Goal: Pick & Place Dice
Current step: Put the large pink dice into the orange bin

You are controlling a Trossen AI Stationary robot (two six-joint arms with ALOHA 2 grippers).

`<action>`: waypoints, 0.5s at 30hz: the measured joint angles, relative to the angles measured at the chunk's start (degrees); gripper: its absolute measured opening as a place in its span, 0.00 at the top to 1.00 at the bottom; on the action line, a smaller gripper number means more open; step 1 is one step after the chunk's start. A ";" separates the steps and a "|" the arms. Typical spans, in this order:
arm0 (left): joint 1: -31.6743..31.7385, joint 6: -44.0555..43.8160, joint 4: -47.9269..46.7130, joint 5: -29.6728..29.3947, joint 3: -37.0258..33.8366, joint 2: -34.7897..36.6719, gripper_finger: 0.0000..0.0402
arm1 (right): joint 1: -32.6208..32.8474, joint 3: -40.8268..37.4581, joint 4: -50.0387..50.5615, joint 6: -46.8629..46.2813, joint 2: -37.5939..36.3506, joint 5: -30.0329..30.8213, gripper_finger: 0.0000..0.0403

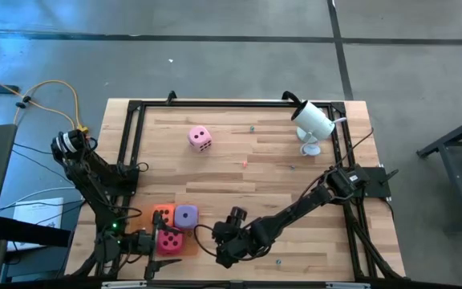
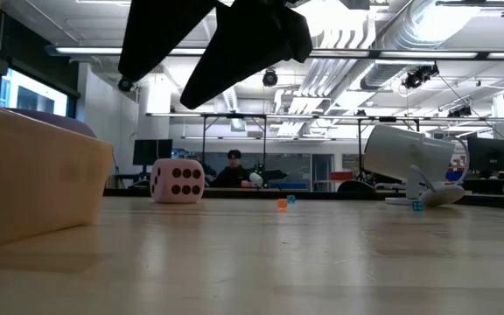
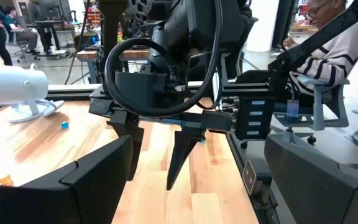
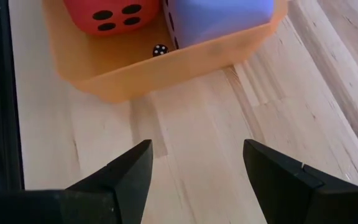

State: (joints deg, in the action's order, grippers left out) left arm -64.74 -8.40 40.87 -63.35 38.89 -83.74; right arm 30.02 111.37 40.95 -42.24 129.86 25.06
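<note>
At the near worktop (image 1: 239, 185) edge, the right hand (image 1: 224, 249) hovers released, fingers spread, just beside a flat orange plastic tray (image 1: 152, 213). The tray holds three soft cubes close together: magenta die (image 1: 169, 240), orange die (image 1: 163, 215), purple die (image 1: 186, 215). The left hand (image 1: 152, 266) waits beside it, open and empty. Across bare wood, the light pink die (image 1: 200, 138) sits alone near the far frame.

The light pink die (image 1: 200, 138) carries dark pips; its face in the low view shows six. The magenta die (image 1: 169, 241) has black pips, the purple die (image 1: 186, 215) is lavender with one dark pip on top, and the orange die (image 1: 162, 214) sits beside it. The tray (image 4: 166, 68) is pale orange. The table (image 1: 239, 177) is light striped wood, the arms black, the camera (image 1: 313, 120) white
</note>
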 joint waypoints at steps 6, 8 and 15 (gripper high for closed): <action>0.10 0.06 -0.01 0.02 0.00 0.02 0.12 | -0.21 0.00 -5.50 0.29 0.00 -1.59 0.41; 0.34 0.26 0.01 0.05 0.00 0.02 0.12 | -0.41 0.00 -8.39 0.32 0.00 -1.61 0.41; 2.84 9.25 10.21 1.08 0.04 0.02 0.12 | -0.92 0.00 -21.05 -0.76 0.00 0.80 0.41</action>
State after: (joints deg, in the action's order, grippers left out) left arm -61.90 0.85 51.08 -62.27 38.94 -83.72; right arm 29.10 111.37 19.90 -43.00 129.86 25.86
